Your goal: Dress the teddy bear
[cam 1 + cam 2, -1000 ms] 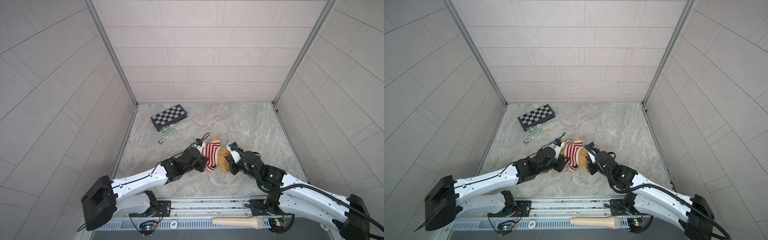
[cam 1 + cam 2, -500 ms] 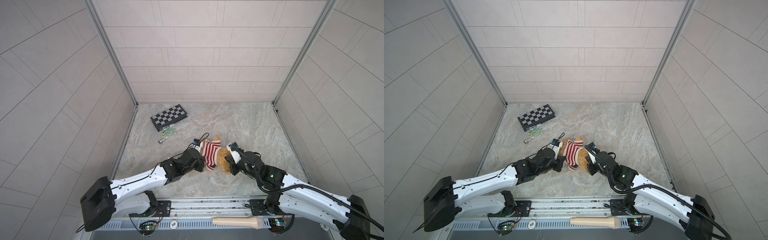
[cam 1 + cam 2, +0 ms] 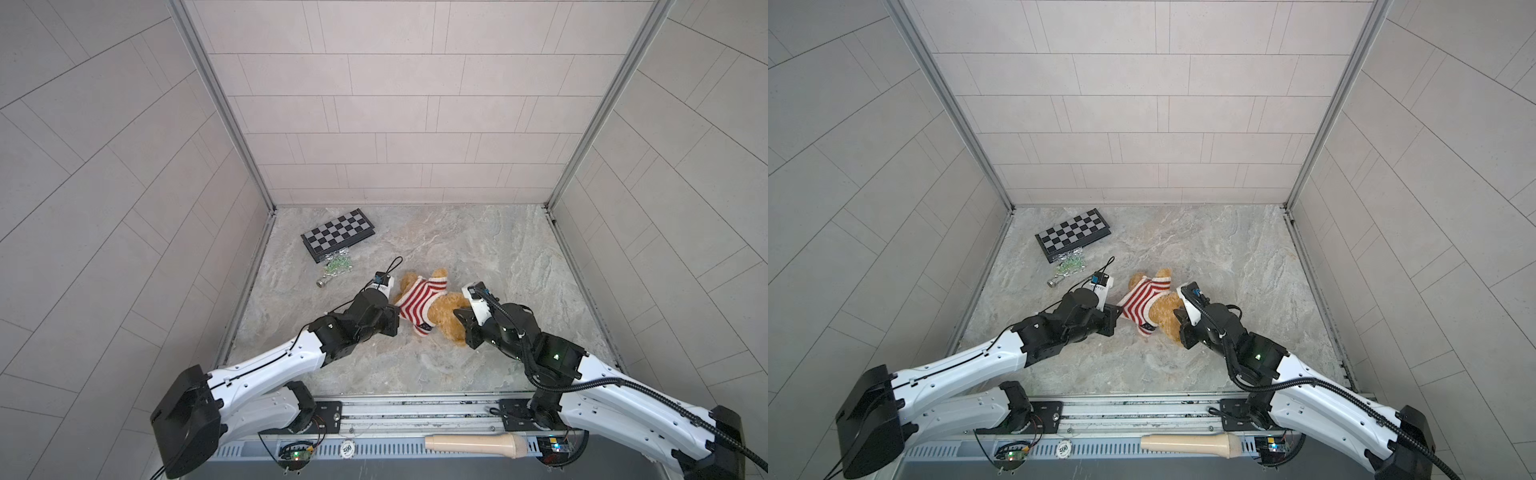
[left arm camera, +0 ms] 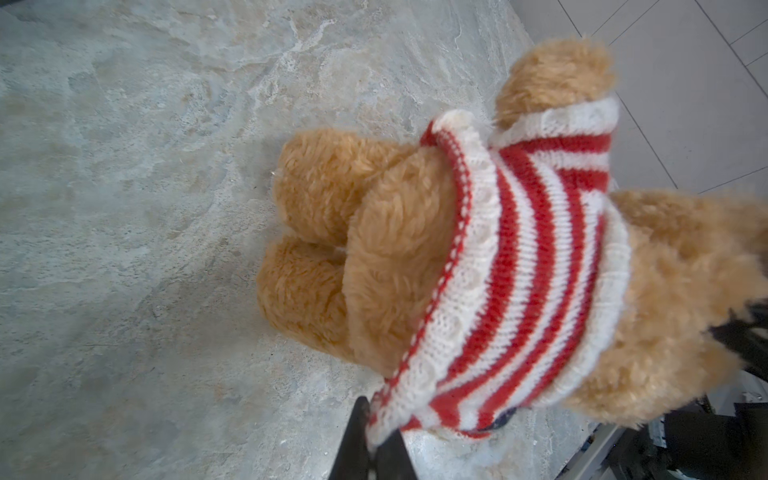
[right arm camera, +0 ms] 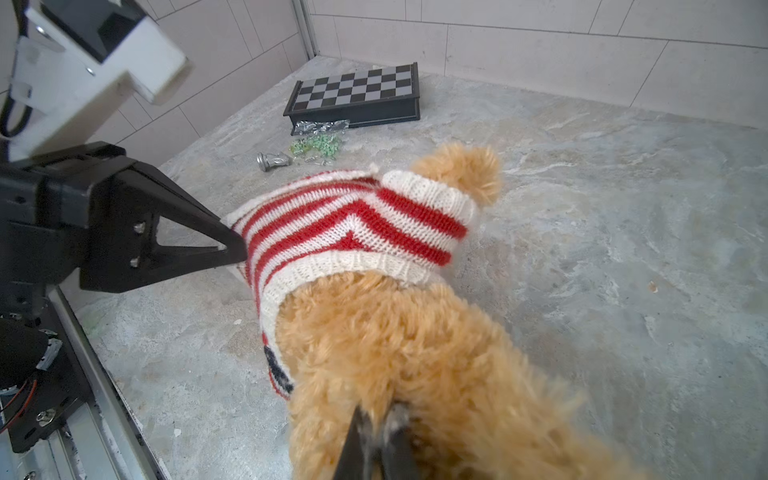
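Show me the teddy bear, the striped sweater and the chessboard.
teddy bear (image 3: 444, 316), in a top view, bare tan fur
striped sweater (image 4: 519, 270), left wrist view, middle stripes
chessboard (image 5: 357, 89), right wrist view, checkered top

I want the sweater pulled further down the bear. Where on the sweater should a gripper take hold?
The white ribbed hem of the sweater, approached from the teddy bear's leg end: it is a thick free edge, and the left gripper pinches its corner there.
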Robot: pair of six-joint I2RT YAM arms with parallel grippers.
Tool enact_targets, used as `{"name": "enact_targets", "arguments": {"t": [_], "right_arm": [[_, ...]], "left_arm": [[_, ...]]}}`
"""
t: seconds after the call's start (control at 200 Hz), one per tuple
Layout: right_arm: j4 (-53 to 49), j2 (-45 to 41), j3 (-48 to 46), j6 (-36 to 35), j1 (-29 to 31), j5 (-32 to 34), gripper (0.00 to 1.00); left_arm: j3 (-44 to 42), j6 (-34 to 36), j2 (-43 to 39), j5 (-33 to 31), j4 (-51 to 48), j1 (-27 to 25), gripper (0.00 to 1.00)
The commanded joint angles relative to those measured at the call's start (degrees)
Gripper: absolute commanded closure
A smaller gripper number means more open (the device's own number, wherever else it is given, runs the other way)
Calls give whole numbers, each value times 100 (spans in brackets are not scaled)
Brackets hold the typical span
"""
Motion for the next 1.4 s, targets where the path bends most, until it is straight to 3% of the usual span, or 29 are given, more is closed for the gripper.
{"name": "enact_targets", "arguments": {"t": [0.0, 0.15, 0.225, 0.431, 0.671, 0.951, 1.397], "right_arm": [[62, 55, 270, 181, -67, 24, 100], [-185, 186, 486, 404, -254, -128, 100], [-200, 147, 509, 575, -384, -262, 100], [-199, 111, 600, 797, -674, -647, 100], [4, 104, 605, 1075, -912, -1076, 100], [189, -40, 535, 1311, -1125, -1451, 100], [564, -172, 287, 1617, -1306, -1827, 100]], "left_arm": [[168, 318, -13, -195, -70, -245, 77], [54, 681, -80, -605, -102, -567, 61], [-179, 830, -165, -894, 44, -774, 59], [-893, 1094, -258, -808, 1183, -1225, 50], [-769, 1483, 547, -827, 2243, -1612, 39], [-69, 1722, 1569, -1458, 2020, -1612, 38], [586, 1905, 2182, -2245, 1613, -1560, 52]]}}
